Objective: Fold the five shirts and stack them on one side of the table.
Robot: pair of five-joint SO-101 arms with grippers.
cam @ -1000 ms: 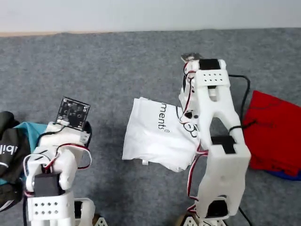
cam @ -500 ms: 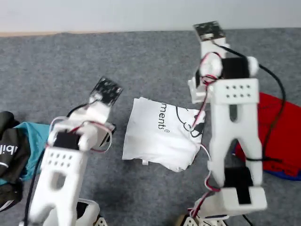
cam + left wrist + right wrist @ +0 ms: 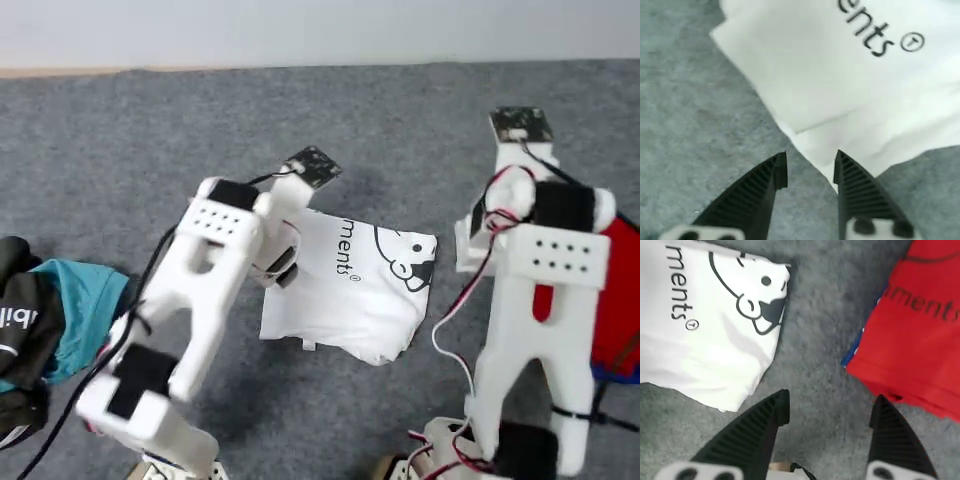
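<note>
A folded white shirt (image 3: 350, 290) with black print lies mid-table. My left gripper (image 3: 810, 162) is open, its fingertips low over the shirt's (image 3: 840, 75) left edge, one of them on the cloth's border. In the high view the left arm (image 3: 225, 260) slants in from the near left to that edge. My right gripper (image 3: 830, 405) hangs wide open above the bare grey cloth between the white shirt (image 3: 715, 325) and a folded red shirt (image 3: 920, 330). It holds nothing. The red shirt (image 3: 612, 290) lies at the right edge, partly behind the right arm (image 3: 540, 260).
A blue shirt edge (image 3: 855, 352) peeks from under the red one. A teal shirt (image 3: 80, 300) and a black shirt (image 3: 20, 320) lie crumpled at the left edge. The grey table cover (image 3: 150, 130) stretches back to a pale wall.
The left arm has swung from the near left out to the white shirt's left edge. The right arm has pulled off the white shirt and shifted right, toward the red shirt.
</note>
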